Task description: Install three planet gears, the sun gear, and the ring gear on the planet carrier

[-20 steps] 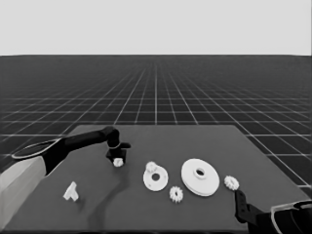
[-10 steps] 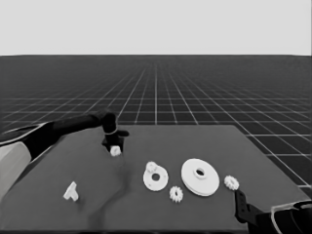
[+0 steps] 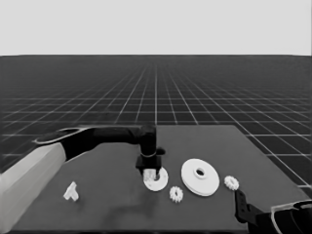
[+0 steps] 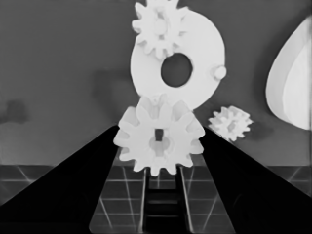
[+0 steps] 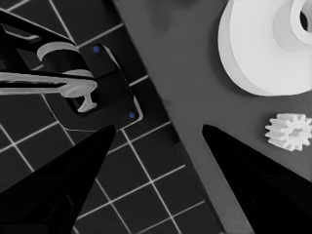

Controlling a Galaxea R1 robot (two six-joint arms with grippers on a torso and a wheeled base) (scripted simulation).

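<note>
The left gripper (image 4: 157,141) jaws clamp 1 small white toothed gear (image 4: 158,140) just above the smaller flat white round part (image 3: 156,179), mid-tabletop, apparently for seating beside the 1 gear (image 4: 157,25) already mounted. The right gripper's (image 5: 156,129) jaws gape, parked at the near right corner.

larger round part (image 4: 295,83) in full view, smaller round part (image 3: 157,179) half-hidden — behind left gripper (image 3: 151,171)

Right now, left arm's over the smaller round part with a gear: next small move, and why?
Probably lower and seat it. The left gripper holds a gear just above the smaller round part, which already carries one gear and shows a bare peg. I can't tell if the held gear is lined up with a peg, so go gently. The right gripper waits at the table's near right corner.
</note>
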